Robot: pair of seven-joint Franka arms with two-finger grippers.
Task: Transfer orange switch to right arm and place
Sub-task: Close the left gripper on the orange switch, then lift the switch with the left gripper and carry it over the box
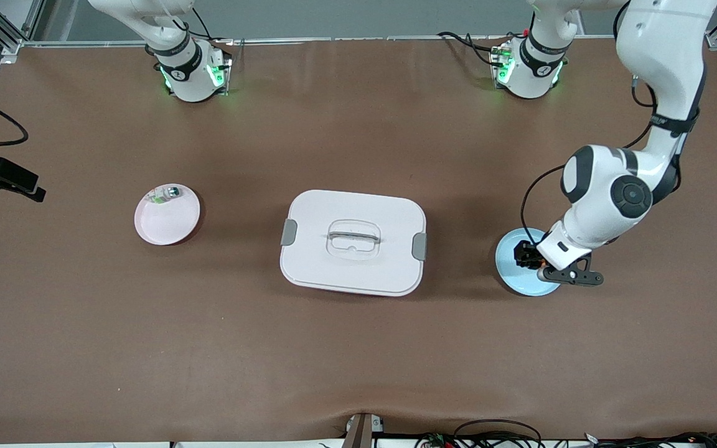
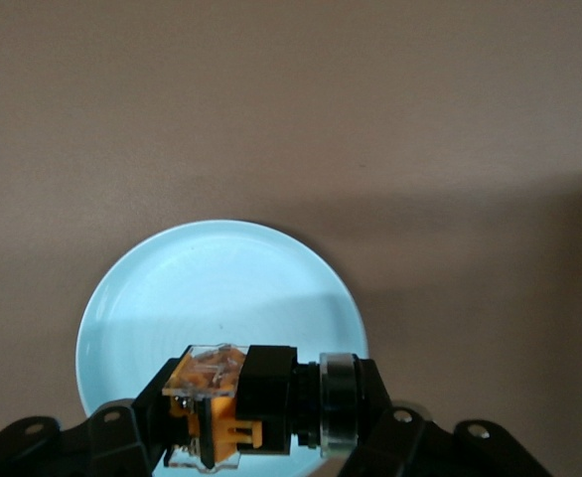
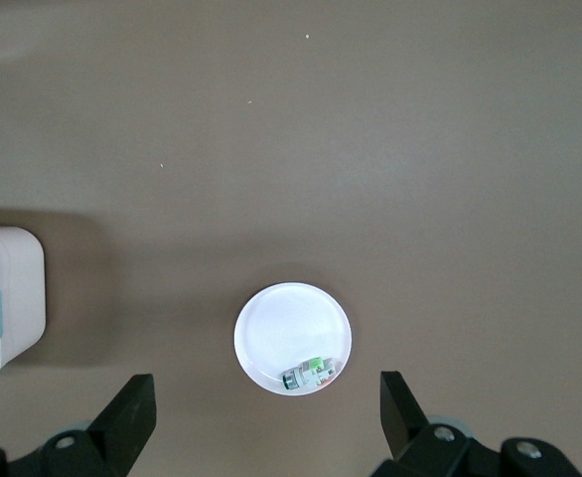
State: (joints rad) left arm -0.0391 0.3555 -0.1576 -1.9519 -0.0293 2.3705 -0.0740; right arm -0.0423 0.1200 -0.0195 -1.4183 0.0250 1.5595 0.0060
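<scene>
The orange switch (image 2: 241,402), a black stubby part with an orange and clear end, lies crosswise between the fingers of my left gripper (image 2: 261,422). That gripper is shut on it and holds it low over a light blue plate (image 2: 221,288). In the front view the left gripper (image 1: 529,256) is over that plate (image 1: 516,277) at the left arm's end of the table. My right gripper (image 3: 266,417) is open and empty, high above a white plate (image 3: 286,323). Its fingers show at the left edge of the front view.
The white plate (image 1: 168,221) at the right arm's end holds a small clear-silver-green part (image 1: 165,195), which also shows in the right wrist view (image 3: 309,376). A white lidded box (image 1: 353,242) with a handle and grey clasps stands mid-table between the plates.
</scene>
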